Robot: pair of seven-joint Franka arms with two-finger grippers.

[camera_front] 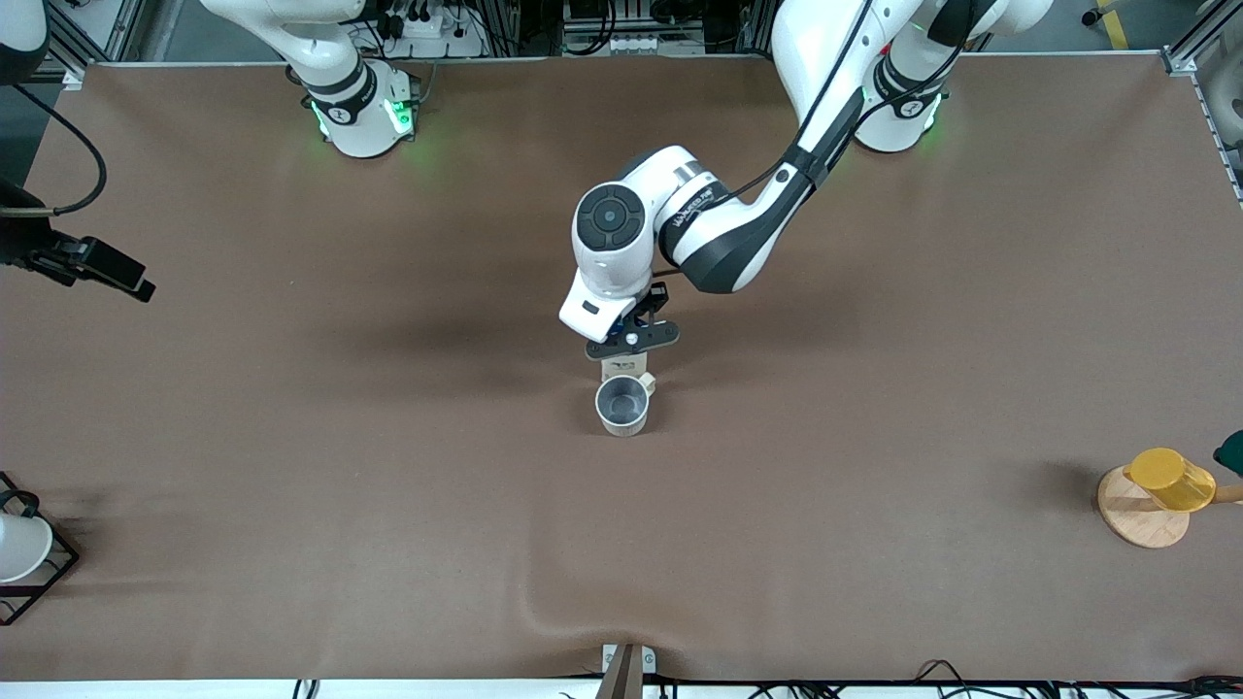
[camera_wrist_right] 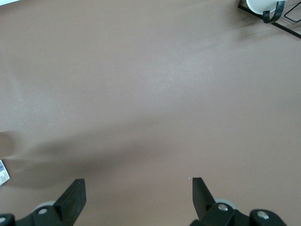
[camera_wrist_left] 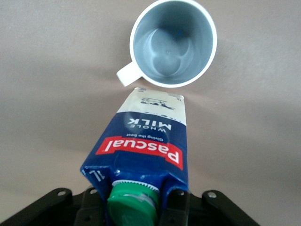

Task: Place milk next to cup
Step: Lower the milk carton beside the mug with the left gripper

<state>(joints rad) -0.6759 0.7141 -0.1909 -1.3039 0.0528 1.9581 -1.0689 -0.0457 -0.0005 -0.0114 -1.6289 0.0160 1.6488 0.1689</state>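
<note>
The milk (camera_wrist_left: 146, 146), a dark-blue and white carton with a green cap, stands upright with its base close to the cup's handle. In the front view only a pale bit of the milk (camera_front: 622, 367) shows under the gripper. The cup (camera_front: 621, 405), a cream-white mug with a grey inside, sits mid-table, just nearer the front camera than the milk; it also shows in the left wrist view (camera_wrist_left: 173, 43). My left gripper (camera_front: 629, 338) is shut on the carton's top, one finger on each side below the cap (camera_wrist_left: 134, 207). My right gripper (camera_front: 124, 277) waits open and empty over the right arm's end of the table (camera_wrist_right: 138, 197).
A bright yellow cup (camera_front: 1170, 479) hangs on a round-based wooden mug stand near the left arm's end. A plain white cup (camera_front: 19, 549) sits in a black wire rack (camera_front: 58, 568) at the right arm's end. A table-cloth wrinkle lies near the front edge.
</note>
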